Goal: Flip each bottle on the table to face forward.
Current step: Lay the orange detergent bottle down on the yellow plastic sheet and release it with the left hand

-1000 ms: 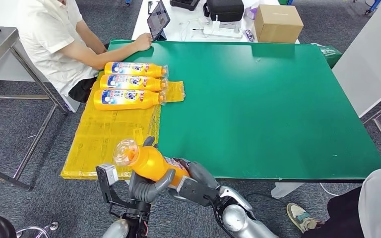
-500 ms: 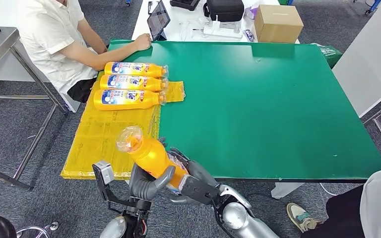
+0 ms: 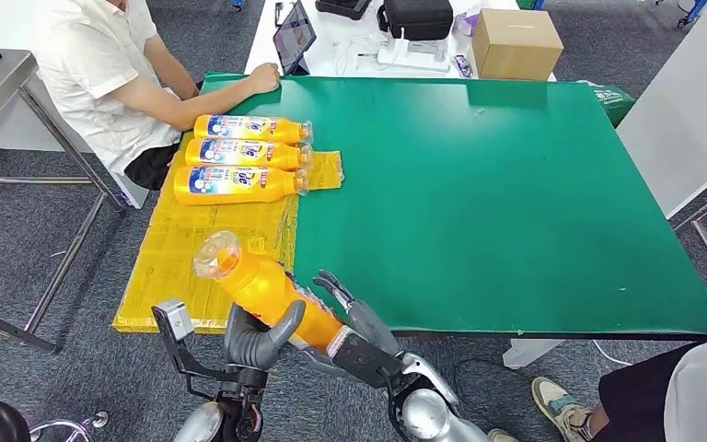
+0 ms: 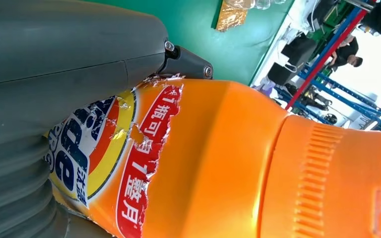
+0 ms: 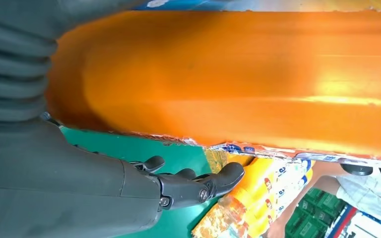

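Head view: left robot hand (image 3: 260,337) grips the orange bottle (image 3: 267,290) round its lower body, thumb wrapped across the front. Bottle is tilted, clear cap end up and away from the hand, held above the near edge of the green worktop (image 3: 515,184). Right robot hand (image 3: 348,313) sits just beside the bottle's base on its right side, fingers spread and pointing forward over the worktop edge; can't tell whether it bears on the bottle or just lies against it.

Left wrist view: grey thumb lies over the bottle's torn label (image 4: 104,153), orange body right against the palm. Right wrist view: bottle passes close over the right hand, dark fingers (image 5: 198,186) extended and apart beneath it, not curled round it.

Surroundings: yellow sheet (image 3: 193,258) lies directly ahead of the left hand, under the raised cap end. Further ahead on that sheet, three more orange bottles (image 3: 239,157) lie side by side, touching, labels up, caps toward the worktop's middle. Person in a white shirt (image 3: 101,64) sits beyond them at the far left, forearm resting on the worktop just beside the farthest bottle. Tablet (image 3: 293,37) and cardboard box (image 3: 514,41) sit beyond the far edge. Another person's leg and shoe (image 3: 562,405) are near the right arm.
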{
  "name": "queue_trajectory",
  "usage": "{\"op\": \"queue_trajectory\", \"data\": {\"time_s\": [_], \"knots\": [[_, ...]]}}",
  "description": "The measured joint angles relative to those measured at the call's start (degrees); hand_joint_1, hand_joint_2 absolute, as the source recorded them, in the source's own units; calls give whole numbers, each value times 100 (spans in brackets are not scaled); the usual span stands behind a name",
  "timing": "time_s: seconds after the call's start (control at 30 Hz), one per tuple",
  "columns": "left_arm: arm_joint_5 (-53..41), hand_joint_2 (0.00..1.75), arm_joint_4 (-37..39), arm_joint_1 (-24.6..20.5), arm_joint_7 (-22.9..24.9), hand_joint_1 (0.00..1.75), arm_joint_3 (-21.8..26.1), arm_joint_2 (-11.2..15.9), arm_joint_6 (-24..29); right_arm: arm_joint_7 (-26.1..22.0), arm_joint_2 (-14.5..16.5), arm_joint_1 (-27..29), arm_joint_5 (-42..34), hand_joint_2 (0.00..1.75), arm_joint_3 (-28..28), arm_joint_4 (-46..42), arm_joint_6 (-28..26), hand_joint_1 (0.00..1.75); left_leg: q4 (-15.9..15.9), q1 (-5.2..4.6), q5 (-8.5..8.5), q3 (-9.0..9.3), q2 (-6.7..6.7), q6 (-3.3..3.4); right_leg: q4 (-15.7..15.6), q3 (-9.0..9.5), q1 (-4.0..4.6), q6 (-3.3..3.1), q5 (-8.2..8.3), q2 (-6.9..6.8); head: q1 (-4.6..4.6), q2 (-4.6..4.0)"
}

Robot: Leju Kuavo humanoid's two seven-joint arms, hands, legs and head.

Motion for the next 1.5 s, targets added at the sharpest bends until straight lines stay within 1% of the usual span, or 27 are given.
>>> {"op": "queue_trajectory", "data": {"time_s": [0.1, 0.23, 0.27, 0.33, 0.47, 0.57, 0.6, 0.63, 0.7, 0.8, 0.9, 0.97, 1.03, 1.1, 1.17, 1.23, 1.33, 1.5], "knots": [[-81, 175, 7, -1, 3, 175, 84, 0, 254, -111, 44, 85, 42, 0, -76, -5, -251, 0, 0, 0, 0, 1, 0, 0, 0, -2, 0, 0, 0, 0, -1, 0], [-862, 175, 363, -153, -144, 175, 241, 34, 1310, -578, 176, 466, -34, 0, -429, -199, -1229, 0, 0, 0, 0, 0, -6, 0, 0, -2, 1, 0, -1, -5, -1, 0], [-1011, 175, 490, -202, -201, 175, 276, 47, 1463, -659, 201, 560, -47, 0, -525, -274, -1395, 0, 0, 1, 0, 0, -4, -1, 0, -3, 1, 0, -1, -4, -2, 0], [-1132, 175, 691, -282, -269, 175, 328, 64, 1557, -720, 229, 701, -53, 0, -671, -408, -1524, 0, 0, 1, -1, 0, -1, -1, 0, -4, 1, 0, 0, -2, -1, 0], [-1162, 175, 885, -391, -314, 174, 367, 63, 1571, -734, 276, 842, -51, 0, -808, -556, -1537, 0, 0, 0, -1, 0, -1, -1, 0, -2, 0, 0, -1, -2, -1, 0], [-1177, 175, 948, -432, -325, 164, 371, 63, 1581, -740, 298, 879, -52, 0, -863, -603, -1542, 0, 0, 0, 0, 1, -1, 0, 0, 0, 0, 0, 0, -2, 1, 0], [-1207, 175, 967, -445, -326, 165, 373, 63, 1610, -759, 307, 893, -58, 0, -882, -615, -1573, 0, 0, 0, 0, 2, -1, 0, 0, 1, 0, 0, 0, -2, 1, 0], [-1268, 175, 985, -455, -323, 170, 375, 64, 1656, -799, 321, 917, -73, 0, -905, -634, -1639, 0, 0, 0, 0, 2, -2, 0, 0, 1, 0, 0, 0, -3, 0, 0], [-1424, 175, 1023, -465, -294, 175, 392, 69, 1743, -956, 368, 1011, -154, 0, -988, -735, -1917, 0, 0, 0, 1, 3, -2, 0, 0, 2, 0, 0, 0, -3, 0, 0], [-1525, 175, 1100, -495, -237, 175, 524, 75, 1763, -1172, 451, 1216, -311, 0, -1156, -1039, -2401, 0, 0, 0, 0, 4, -1, -1, 0, 3, 1, 0, 0, -2, 0, 0], [-1830, 175, 1264, -635, -301, 175, 728, 83, 1965, -1319, 509, 1344, -150, 0, -1250, -1226, -2830, 0, -1, 1, 0, 6, 1, -2, 0, 1, 1, -1, 0, -2, 0, 0], [-2316, 175, 1450, -803, -324, 175, 811, 90, 2226, -1399, 553, 1360, 1, 0, -1275, -1243, -3083, 0, -1, 2, 3, 6, 0, -3, 0, 1, 2, -2, 1, -2, 0, 0], [-3015, 175, 1678, -997, -286, 175, 867, 97, 2463, -1478, 601, 1359, 78, 0, -1295, -1241, -3181, 0, -1, 2, 7, 7, 0, -5, 0, 2, 2, -3, 3, -2, -1, 0], [-4151, 175, 1966, -1216, -147, 175, 944, 105, 2594, -1555, 647, 1350, 142, 0, -1308, -1241, -3193, 0, -1, 2, 14, 7, 0, -2, 1, 2, 1, -3, 5, -3, -1, 0], [-5405, 175, 2271, -1463, 111, 175, 969, 109, 2604, -1593, 691, 1316, 185, 0, -1314, -1241, -3134, 0, -1, 2, 20, 6, -2, 1, 1, 4, 1, -1, 7, -4, 1, 0], [-6299, 175, 2527, -1697, 432, 175, 914, 109, 2539, -1599, 722, 1267, 202, 0, -1317, -1241, -3009, 0, -1, 1, 21, 6, -3, 2, 1, 4, 0, 2, 10, -4, 0, 0], [-7337, 175, 2847, -1996, 934, 175, 750, 110, 2273, -1629, 757, 1216, 189, 0, -1347, -1240, -2764, 0, 0, -1, 21, 3, -2, 2, 1, 3, -1, 4, 11, -4, 0, 0], [-8370, 175, 3313, -2445, 1500, 175, 451, 113, 1683, -1697, 838, 1179, 21, 0, -1481, -1218, -2459, 0, 0, -1, 20, 1, -3, 2, 1, 1, -1, 4, 10, -4, -1, 0]]}}
